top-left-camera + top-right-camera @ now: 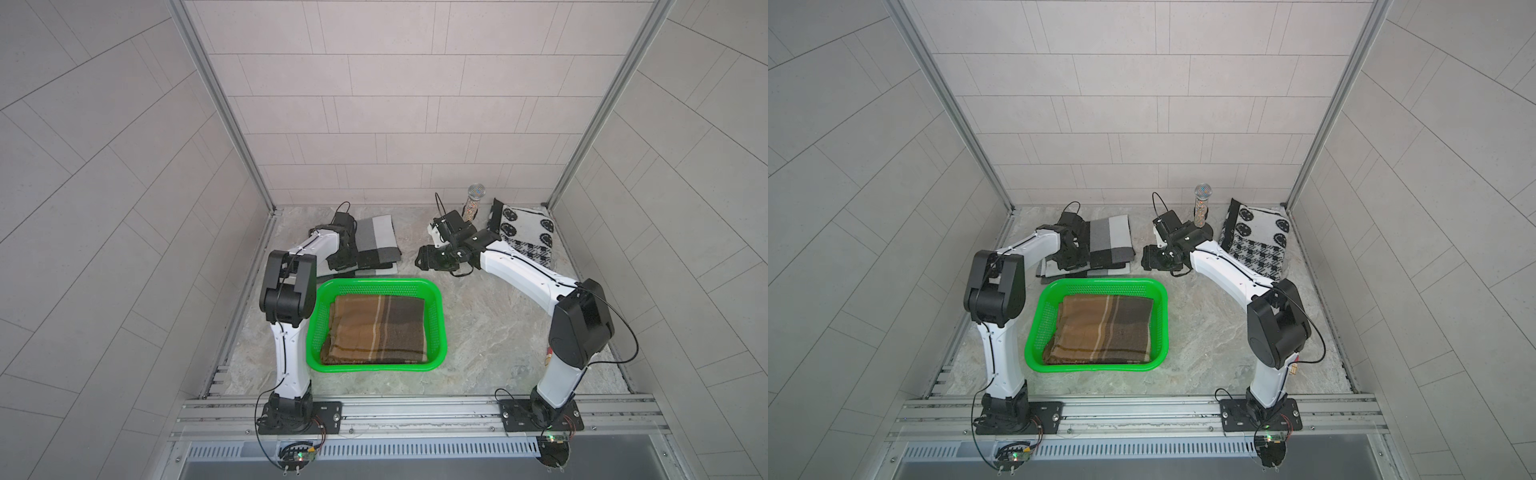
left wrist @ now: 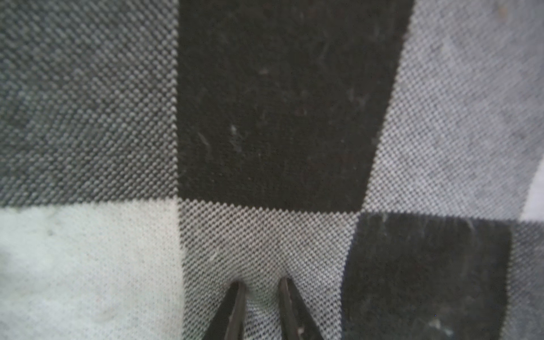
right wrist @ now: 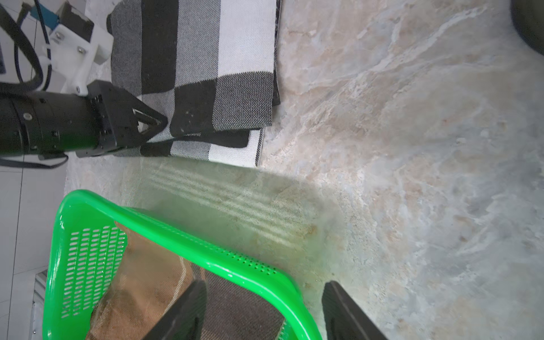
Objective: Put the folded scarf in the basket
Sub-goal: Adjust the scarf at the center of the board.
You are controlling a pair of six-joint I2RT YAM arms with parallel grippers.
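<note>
The left gripper (image 2: 262,284), jaws nearly together on a pinch of cloth, bears on the folded checked scarf (image 1: 376,241), just above the green basket (image 1: 376,281) left of frame centre; the right gripper (image 3: 265,284) hangs open and empty farther right.

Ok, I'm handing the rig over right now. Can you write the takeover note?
Left hand: fingertips close together, pressed into the checked scarf behind the basket; grip not confirmed.
Right hand: open, empty, by the basket's far corner.
Done: brown plaid scarf lies folded inside the basket.
To do: probably lift the checked scarf into the basket; the black-and-white patterned scarf sits at the back right, with neither hand on it.
</note>
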